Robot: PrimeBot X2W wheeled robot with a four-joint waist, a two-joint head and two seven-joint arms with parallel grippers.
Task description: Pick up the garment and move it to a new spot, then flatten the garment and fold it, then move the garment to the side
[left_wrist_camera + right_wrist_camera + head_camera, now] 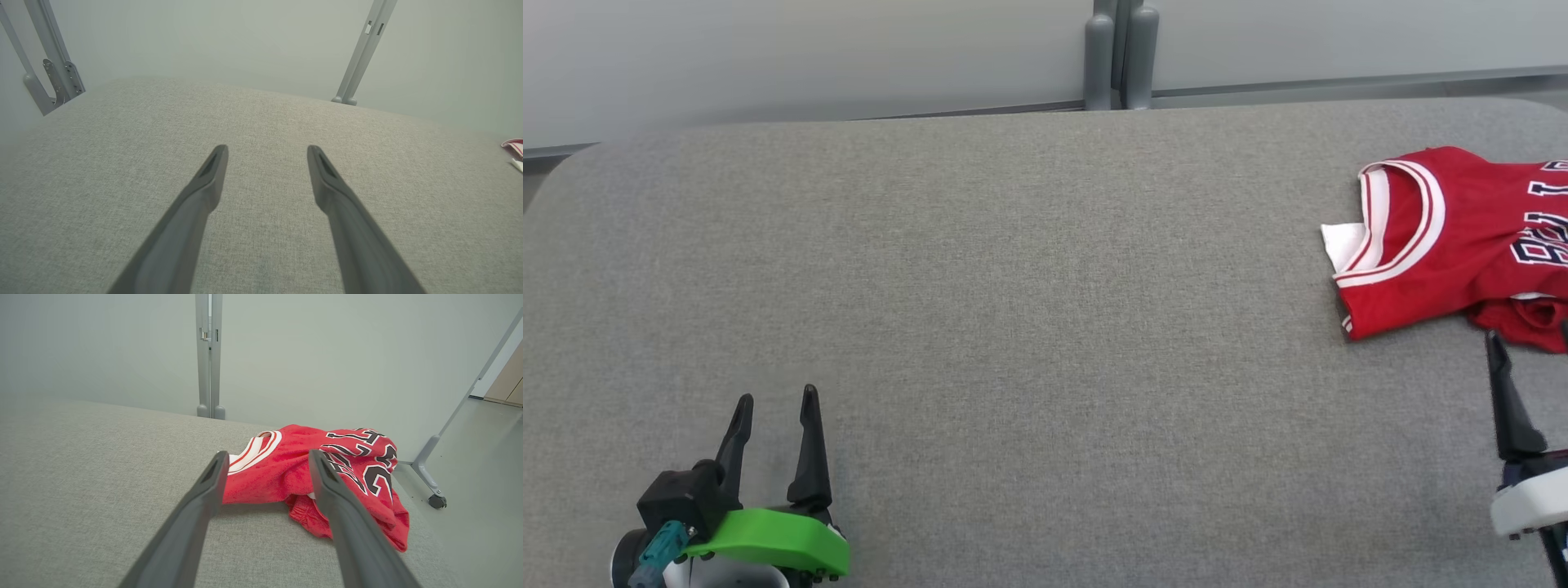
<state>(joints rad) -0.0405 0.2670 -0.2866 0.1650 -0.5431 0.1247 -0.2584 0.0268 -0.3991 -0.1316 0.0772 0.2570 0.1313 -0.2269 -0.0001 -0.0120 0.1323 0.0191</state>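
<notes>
While left fingers (809, 441) and right fingers (327, 486) gape empty, red garment (1445, 245) crumpled on table (1013, 286).

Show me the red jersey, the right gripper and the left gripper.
red jersey (1478, 245), head view, red chest fabric.
right gripper (267, 452), right wrist view, midway between fingertips.
left gripper (267, 147), left wrist view, midway between fingertips.

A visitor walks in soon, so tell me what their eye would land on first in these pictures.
The red jersey, bunched, with dark lettering and white trim, lies at the right edge of the grey table. The right gripper points at it, open. At the lower left of the head view, the left gripper, with its bright green cover, is open over the table.
</notes>
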